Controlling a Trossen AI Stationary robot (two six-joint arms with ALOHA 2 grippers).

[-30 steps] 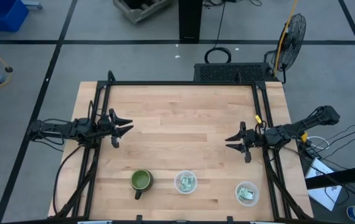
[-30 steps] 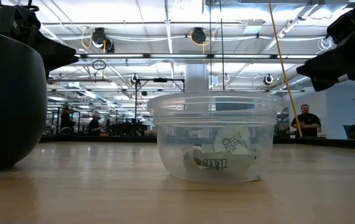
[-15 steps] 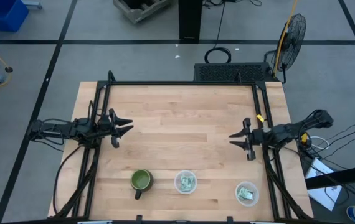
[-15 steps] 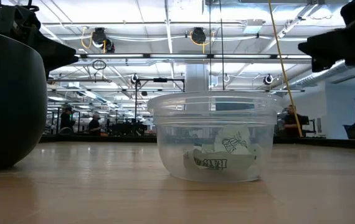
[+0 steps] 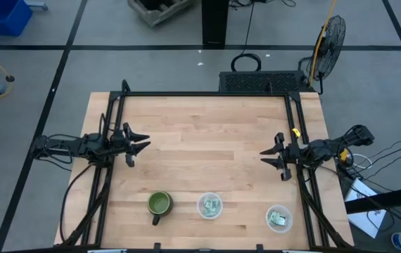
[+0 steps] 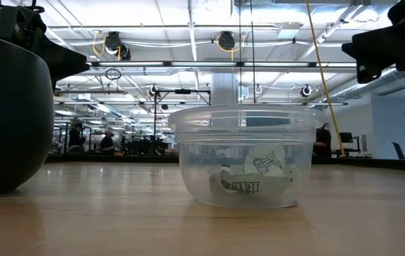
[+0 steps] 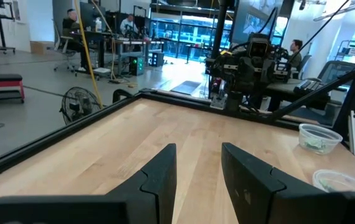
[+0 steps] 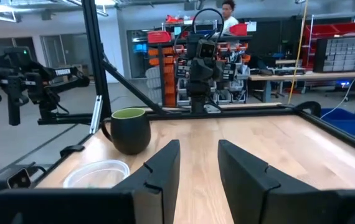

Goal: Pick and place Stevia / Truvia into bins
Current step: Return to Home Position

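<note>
- Pale wood planks make up the desk [image 5: 207, 126], and along its near edge three vessels stand in a row, well apart from one another: a dark green mug [image 5: 160, 204], then the left bin [image 5: 209, 206], then the right bin [image 5: 278, 218] toward the right corner.
- Green-and-white packets [image 6: 252, 178] lie crumpled on the floor of the left bin, and more pale green shows inside the right bin. The count in each cannot be told.
- No packet shows loose on the wood in any view, so the sorting looks finished, with nothing left to pick.
- Farther back, at mid-desk, the left end effector [image 5: 144, 144] hangs over the left side rail with its fingers apart and nothing between them.
- Level with it on the other side, the right end effector [image 5: 265, 157] hangs by the right rail, fingers likewise spread and empty. Both arms sit pulled in toward their mounts, which reads as a parked pose, so little beyond settling seems to remain.
- Beyond the far edge stand a floor fan [image 5: 331, 35] and a workshop hall with people at benches.
</note>
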